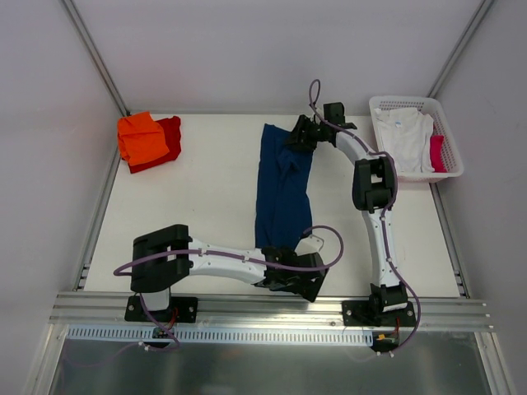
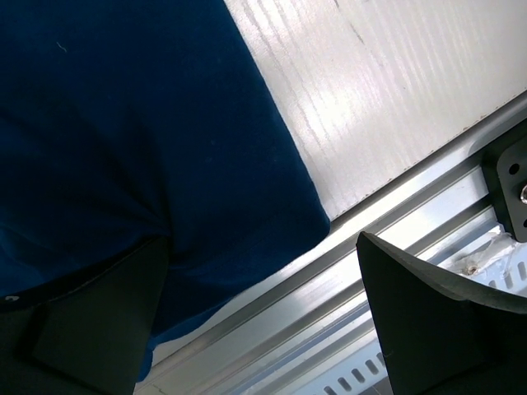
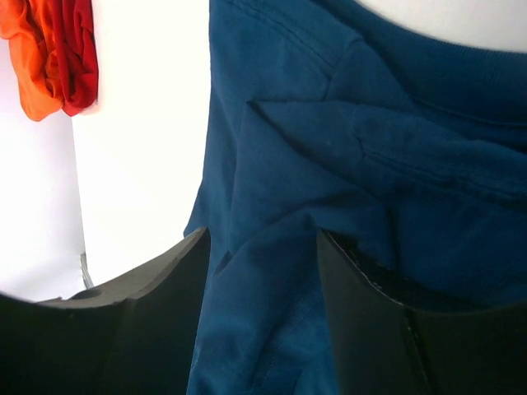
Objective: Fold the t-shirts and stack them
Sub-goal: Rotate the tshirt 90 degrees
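Observation:
The navy blue t-shirt (image 1: 282,185) lies as a long narrow strip down the middle of the table, print hidden. My right gripper (image 1: 301,133) is at its far end, by the collar; its jaws stand part closed with bunched navy cloth (image 3: 272,271) filling the gap between them. My left gripper (image 1: 288,265) is at the near end, jaws wide apart; the shirt's near hem (image 2: 247,247) lies against the left finger (image 2: 90,329), and the right finger (image 2: 445,329) is over the metal rail. The folded orange tee (image 1: 141,137) lies on the red one (image 1: 170,138) at the far left.
A white lattice basket (image 1: 449,169) at the far right holds a white tee (image 1: 405,136) and a pink-red cloth (image 1: 437,154). The aluminium rail (image 1: 272,310) runs along the near edge. White walls enclose the table on three sides.

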{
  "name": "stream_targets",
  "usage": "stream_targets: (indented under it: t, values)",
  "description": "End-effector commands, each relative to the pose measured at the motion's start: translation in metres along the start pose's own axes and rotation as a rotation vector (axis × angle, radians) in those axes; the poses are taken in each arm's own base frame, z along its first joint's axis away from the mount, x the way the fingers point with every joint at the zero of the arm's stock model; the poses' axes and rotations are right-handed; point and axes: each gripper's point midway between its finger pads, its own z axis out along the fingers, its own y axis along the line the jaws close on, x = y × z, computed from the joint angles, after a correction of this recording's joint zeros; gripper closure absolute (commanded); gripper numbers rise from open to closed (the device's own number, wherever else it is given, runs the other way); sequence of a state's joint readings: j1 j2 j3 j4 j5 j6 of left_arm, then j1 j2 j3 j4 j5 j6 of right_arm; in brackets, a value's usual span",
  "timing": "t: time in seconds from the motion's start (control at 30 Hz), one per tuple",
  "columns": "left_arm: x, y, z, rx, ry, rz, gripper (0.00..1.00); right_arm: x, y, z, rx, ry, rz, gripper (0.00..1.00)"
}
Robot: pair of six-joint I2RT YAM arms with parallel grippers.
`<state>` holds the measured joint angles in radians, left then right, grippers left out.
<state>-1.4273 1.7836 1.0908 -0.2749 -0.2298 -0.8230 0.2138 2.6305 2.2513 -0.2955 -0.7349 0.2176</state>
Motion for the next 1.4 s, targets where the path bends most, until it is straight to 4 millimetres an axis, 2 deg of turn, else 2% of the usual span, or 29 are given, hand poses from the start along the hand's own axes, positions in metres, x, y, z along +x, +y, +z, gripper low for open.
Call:
stream_targets:
  t: [0.0,0.1,0.17,0.23,0.37,0.47,0.53,0.57,0.63,0.67,0.7,0.73,0.77,0.8,0.83,0.87,0.9,0.97,1.0,1.07,1.1,1.13,1.17,1.2,1.23,1.3,1.37]
  values:
    - [0.027,0.026,-0.006,-0.116,0.087,0.030,0.01,-0.017,0.041,-0.023,-0.034,-0.048,-0.083,0.41]
    - [-0.001,0.026,-0.020,-0.115,0.022,0.047,0.01,-0.027,0.052,-0.036,-0.024,-0.075,-0.112,0.41]
    - [-0.029,0.028,-0.033,-0.121,-0.056,0.058,0.01,-0.034,0.063,-0.049,-0.019,-0.096,-0.137,0.41]
    - [-0.053,0.039,-0.043,-0.144,-0.119,0.064,0.01,-0.041,0.074,-0.063,-0.005,-0.119,-0.156,0.41]
    - [-0.102,0.047,-0.079,-0.130,-0.255,0.040,0.01,-0.046,0.087,-0.090,0.040,-0.151,-0.212,0.41]
    - [-0.125,0.059,-0.100,-0.135,-0.323,0.025,0.01,-0.043,0.091,-0.111,0.091,-0.178,-0.241,0.41]
    - [-0.127,0.069,-0.105,-0.149,-0.336,0.018,0.01,-0.039,0.088,-0.123,0.143,-0.191,-0.245,0.41]
    - [-0.132,0.079,-0.113,-0.154,-0.356,-0.009,0.01,-0.029,0.089,-0.133,0.166,-0.190,-0.249,0.41]
    - [-0.131,0.093,-0.115,-0.167,-0.363,-0.046,0.01,-0.020,0.080,-0.146,0.241,-0.207,-0.242,0.41]
    - [-0.123,0.105,-0.116,-0.178,-0.358,-0.060,0.01,0.004,0.061,-0.144,0.278,-0.164,-0.210,0.41]
    - [-0.122,0.117,-0.116,-0.193,-0.360,-0.099,0.01,0.003,0.075,-0.160,0.278,-0.211,-0.232,0.41]
    - [-0.112,0.128,-0.116,-0.205,-0.353,-0.113,0.01,0.010,0.071,-0.166,0.305,-0.223,-0.228,0.41]
    - [-0.107,0.134,-0.115,-0.212,-0.348,-0.127,0.01,0.030,0.068,-0.174,0.315,-0.220,-0.221,0.41]
    - [-0.104,0.144,-0.114,-0.224,-0.346,-0.157,0.01,0.038,0.065,-0.180,0.345,-0.231,-0.215,0.41]
    - [-0.094,0.154,-0.113,-0.233,-0.340,-0.174,0.01,0.065,0.048,-0.179,0.380,-0.191,-0.183,0.41]
    - [-0.091,0.159,-0.113,-0.228,-0.344,-0.203,0.01,0.073,0.047,-0.183,0.386,-0.196,-0.188,0.41]
    - [-0.088,0.166,-0.112,-0.223,-0.341,-0.234,0.01,0.079,0.058,-0.195,0.386,-0.222,-0.211,0.41]
    - [-0.074,0.178,-0.112,-0.199,-0.351,-0.277,0.01,0.098,0.054,-0.203,0.419,-0.228,-0.206,0.41]
    - [-0.065,0.184,-0.104,-0.174,-0.341,-0.309,0.01,0.118,0.050,-0.211,0.446,-0.225,-0.205,0.41]
    - [-0.063,0.187,-0.107,-0.131,-0.374,-0.349,0.01,0.136,0.048,-0.218,0.454,-0.235,-0.184,0.41]
    - [-0.056,0.192,-0.101,-0.129,-0.370,-0.358,0.01,0.157,0.039,-0.218,0.472,-0.212,-0.169,0.41]
    - [-0.054,0.195,-0.102,-0.120,-0.373,-0.372,0.01,0.162,0.046,-0.227,0.464,-0.243,-0.170,0.41]
    - [-0.053,0.195,-0.100,-0.116,-0.371,-0.375,0.01,0.170,0.047,-0.229,0.467,-0.243,-0.167,0.41]
    - [-0.051,0.196,-0.096,-0.105,-0.375,-0.379,0.01,0.187,0.040,-0.229,0.484,-0.222,-0.161,0.41]
    - [-0.049,0.194,-0.093,-0.086,-0.366,-0.382,0.01,0.192,0.047,-0.235,0.473,-0.248,-0.166,0.41]
    - [-0.042,0.193,-0.084,-0.061,-0.351,-0.390,0.01,0.210,0.047,-0.236,0.485,-0.238,-0.157,0.41]
    - [-0.044,0.185,-0.075,-0.009,-0.348,-0.407,0.01,0.232,0.045,-0.239,0.494,-0.236,-0.138,0.41]
